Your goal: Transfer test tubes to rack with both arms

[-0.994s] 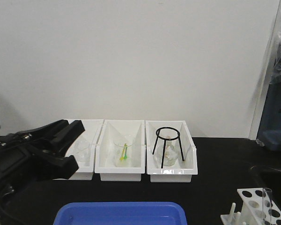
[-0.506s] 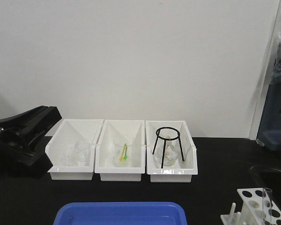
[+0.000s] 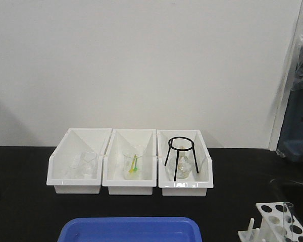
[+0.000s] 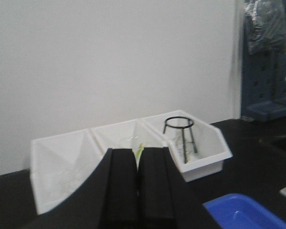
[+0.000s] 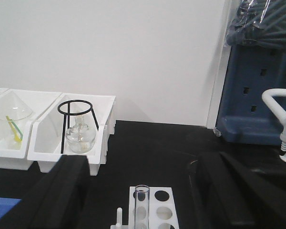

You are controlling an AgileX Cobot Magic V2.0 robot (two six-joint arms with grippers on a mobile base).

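Left gripper (image 4: 137, 186): jaws pressed together, nothing between them, aimed toward the three white bins (image 4: 133, 157). Right gripper (image 5: 140, 191): jaws spread wide and empty, pointing level toward the rack (image 5: 150, 207) on the black surface (image 5: 152, 148). One test tube (image 5: 142, 202) stands upright in a rack hole. Judged light, rigid, smooth and breakable; grip it mid-wall below the rim with gentle pressure, keeping it vertical. No other tubes are discernible.
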